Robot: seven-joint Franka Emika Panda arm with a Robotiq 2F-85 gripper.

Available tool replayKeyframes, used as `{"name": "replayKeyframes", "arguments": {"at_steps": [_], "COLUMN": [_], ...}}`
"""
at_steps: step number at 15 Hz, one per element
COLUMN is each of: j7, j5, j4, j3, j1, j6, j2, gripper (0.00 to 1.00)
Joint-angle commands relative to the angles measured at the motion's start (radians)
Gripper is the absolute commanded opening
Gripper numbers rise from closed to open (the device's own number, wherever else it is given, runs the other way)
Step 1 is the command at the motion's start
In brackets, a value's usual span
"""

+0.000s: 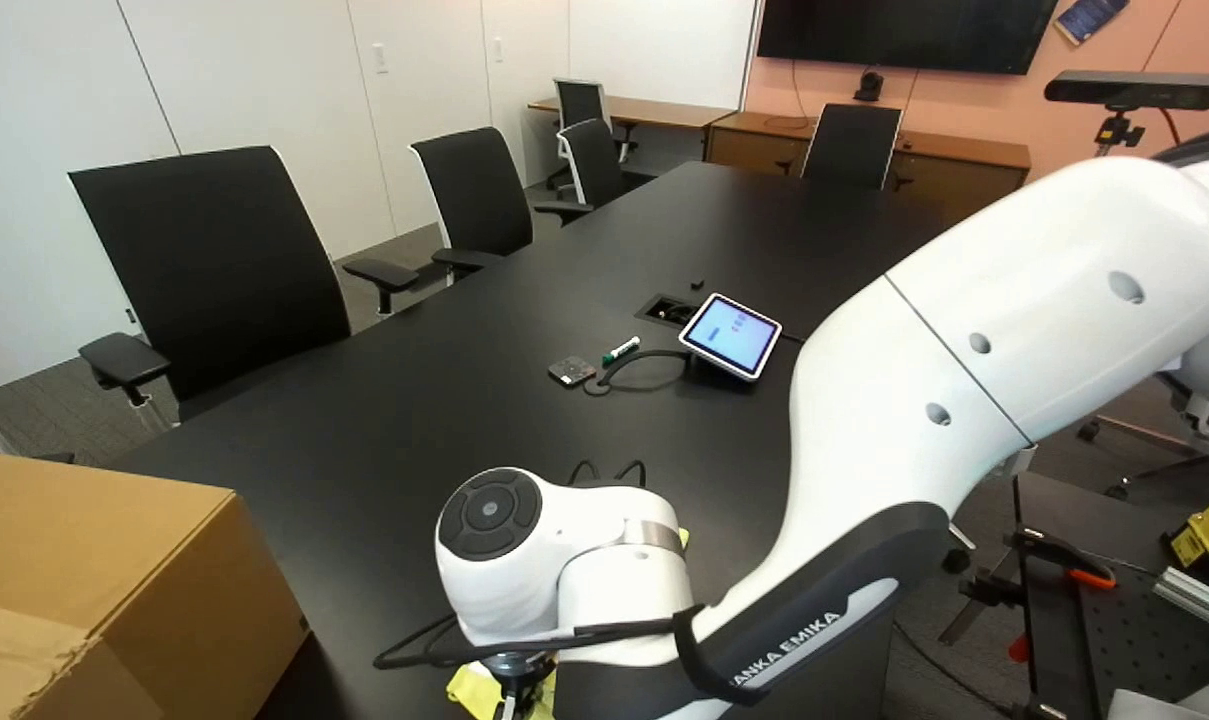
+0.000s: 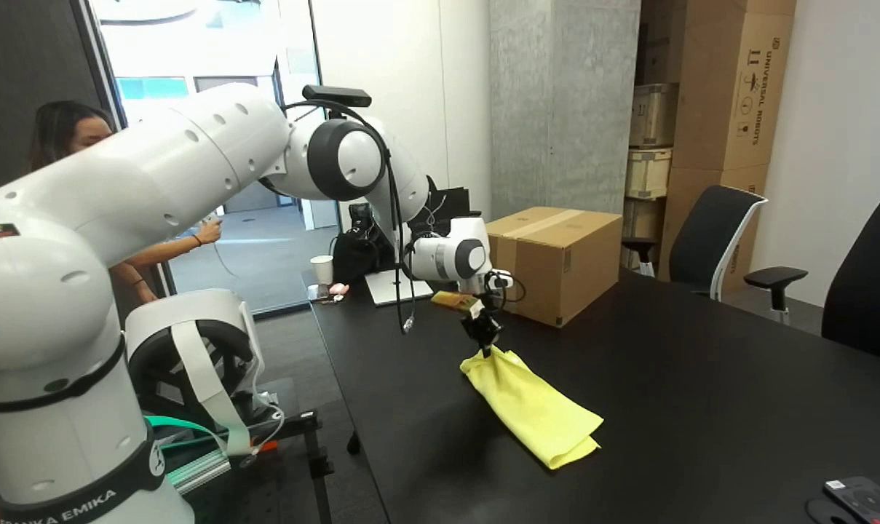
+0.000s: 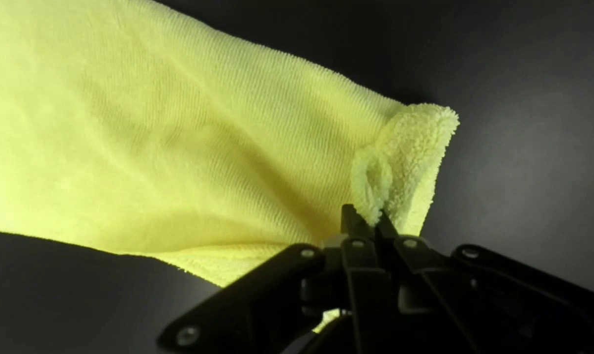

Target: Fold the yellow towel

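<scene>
The yellow towel lies as a long strip on the black table, with one end bunched and raised slightly at my gripper. In the wrist view the towel stretches to the left, with creases running toward the jaws. The gripper is shut on a pinched loop of towel near its end edge, and a fuzzy corner flap is turned over beside it. In an exterior view the arm hides most of the towel, and only small yellow patches show around the gripper.
A cardboard box stands on the table close behind the gripper; it also shows in an exterior view. A small tablet, a marker and a remote lie farther off. A white cup stands near the table edge.
</scene>
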Motion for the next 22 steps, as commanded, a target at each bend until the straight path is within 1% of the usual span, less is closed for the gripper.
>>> {"name": "replayKeyframes", "arguments": {"at_steps": [1,3,6,7,8,10,12,15,16,19,22], "j7": [-0.008,0.008,0.0,-0.012,-0.006,-0.014,-0.006,0.01,0.025,0.019,0.023], "j5": [-0.023,-0.012,0.017,0.033,0.038,0.058,0.081,0.141,0.144,0.231,0.35], "j4": [0.135,0.176,0.212,0.197,0.182,0.085,-0.044,-0.174,-0.217,-0.358,-0.507], "j3": [-0.004,-0.002,0.025,0.036,0.035,0.039,0.031,0.031,0.049,0.078,0.099], "j1": [0.025,0.034,0.028,0.02,0.014,-0.013,-0.048,-0.102,-0.136,-0.215,-0.286], "j6": [-0.033,-0.035,-0.066,-0.096,-0.119,-0.186,-0.279,-0.382,-0.42,-0.489,-0.522], "j2": [0.041,0.039,0.008,-0.022,-0.042,-0.131,-0.238,-0.346,-0.384,-0.503,-0.627], "gripper": [0.34,0.47,0.7,0.77,0.86,0.99,1.0,1.0,1.0,1.0,1.0]}}
